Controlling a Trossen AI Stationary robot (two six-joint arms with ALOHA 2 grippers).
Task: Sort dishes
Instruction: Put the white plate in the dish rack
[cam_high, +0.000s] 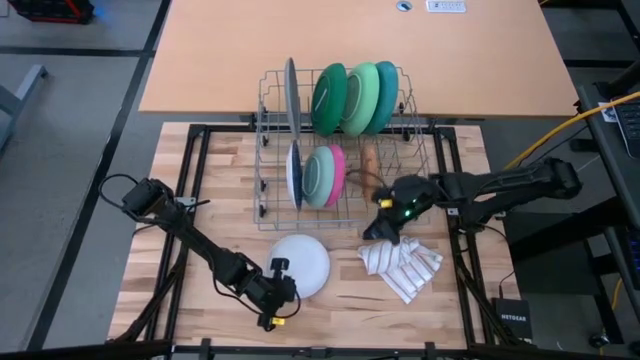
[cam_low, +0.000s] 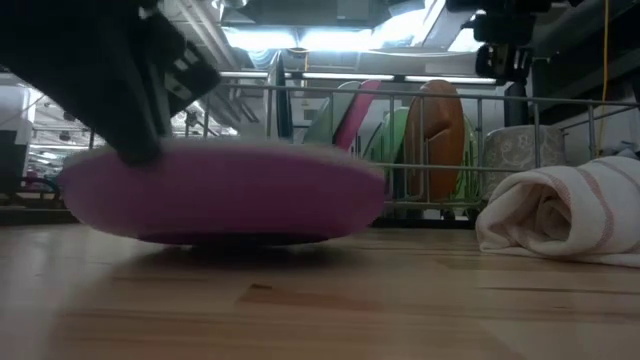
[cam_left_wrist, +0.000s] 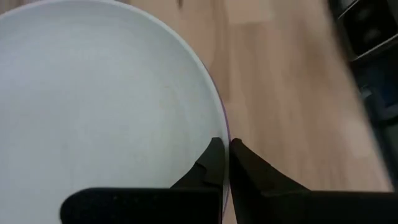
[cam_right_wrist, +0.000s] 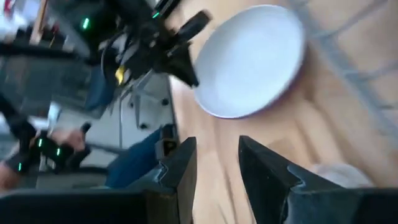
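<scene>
A bowl (cam_high: 305, 260), white inside and purple outside (cam_low: 220, 195), hangs from my left gripper just above the wooden table in front of the wire dish rack (cam_high: 268, 130). My left gripper (cam_high: 283, 277) is shut on the bowl's near-left rim. Several dishes stand on edge in the rack: grey (cam_high: 291, 95), dark green (cam_high: 328, 97), light green (cam_high: 360, 97), teal (cam_high: 386, 95), pink (cam_high: 338, 172). My right gripper (cam_right_wrist: 214, 162) hangs open and holds nothing, in front of the rack's near right corner, over the striped cloth's far end (cam_high: 385, 228). My left gripper pinches the bowl's rim (cam_left_wrist: 225, 134) between its two fingers, one finger inside (cam_left_wrist: 208, 165) the bowl and one outside. The fingers slant down from the table's near left. The bowl's foot (cam_low: 235, 238) is a little above the table.
A crumpled white cloth with dark stripes (cam_high: 402, 265) lies right of the bowl. The rack stands across the far middle of the table. Bare wood lies left of the rack and along the near edge.
</scene>
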